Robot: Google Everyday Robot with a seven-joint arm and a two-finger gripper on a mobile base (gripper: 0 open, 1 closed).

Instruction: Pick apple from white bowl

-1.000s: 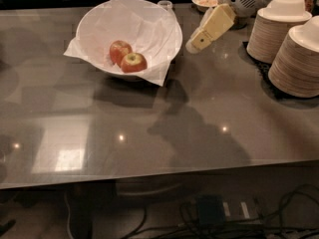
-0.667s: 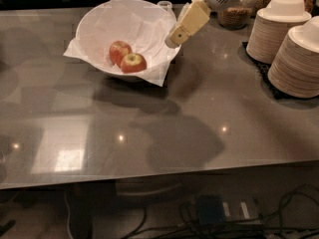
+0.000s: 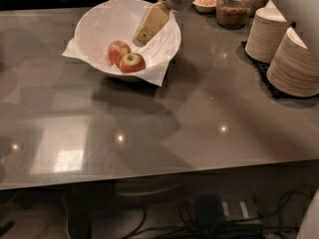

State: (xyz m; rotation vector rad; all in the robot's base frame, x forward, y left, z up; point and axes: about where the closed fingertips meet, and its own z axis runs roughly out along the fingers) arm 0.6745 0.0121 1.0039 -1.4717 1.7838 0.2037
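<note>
Grey and glossy, the tabletop [image 3: 209, 108] carries the white bowl [image 3: 88, 24] at its far side, left of centre, with crinkled paper overhanging the rim. Inside it the apple [image 3: 132, 62] with the yellow-green top lies at the near side, touching a redder apple [image 3: 117, 51] just to its left. The gripper [image 3: 143, 34] slants down over the bowl's far right, above the apple and apart from it; whether it is open or closed cannot be told. Beige paper bowl stacks [image 3: 293, 63] stand at far right.
</note>
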